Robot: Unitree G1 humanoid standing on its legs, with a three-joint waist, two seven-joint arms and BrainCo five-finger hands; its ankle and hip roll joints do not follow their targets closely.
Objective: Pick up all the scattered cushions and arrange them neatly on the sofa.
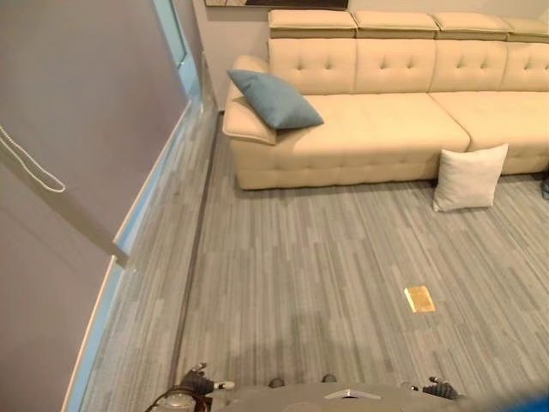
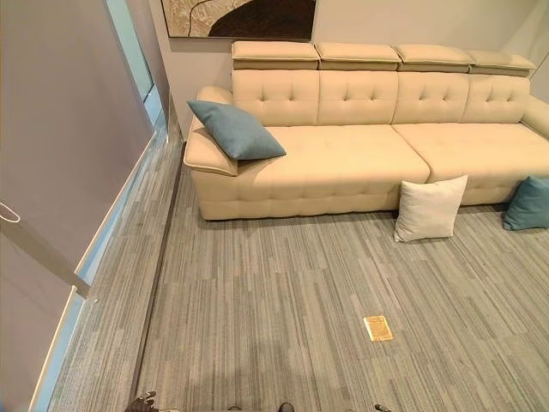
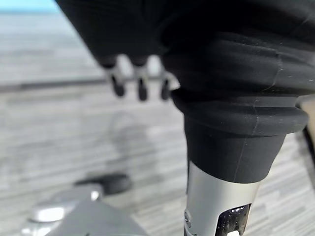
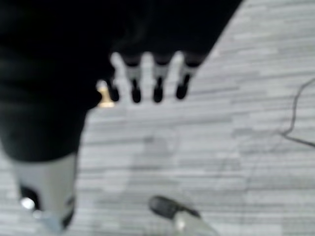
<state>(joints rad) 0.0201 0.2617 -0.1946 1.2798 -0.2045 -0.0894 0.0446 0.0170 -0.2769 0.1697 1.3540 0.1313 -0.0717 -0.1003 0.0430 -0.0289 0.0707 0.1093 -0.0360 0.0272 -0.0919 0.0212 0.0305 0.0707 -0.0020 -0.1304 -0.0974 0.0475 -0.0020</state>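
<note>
A cream tufted sofa (image 2: 343,163) stands along the far wall. One blue cushion (image 2: 236,130) leans on its left armrest. On the floor a white cushion (image 2: 429,209) stands upright against the sofa's front. Farther right, a teal cushion (image 2: 527,204) also rests on the floor against the sofa. My left hand (image 3: 140,81) hangs above the carpet with straight fingers and holds nothing. My right hand (image 4: 157,81) hangs the same way, its fingers straight and empty. Both hands are far from the cushions.
Grey striped carpet (image 2: 283,292) stretches between me and the sofa. A small yellow tag (image 2: 377,328) lies on it ahead to the right. A grey wall with a glass strip (image 2: 60,129) runs along my left side. A painting (image 2: 240,17) hangs above the sofa.
</note>
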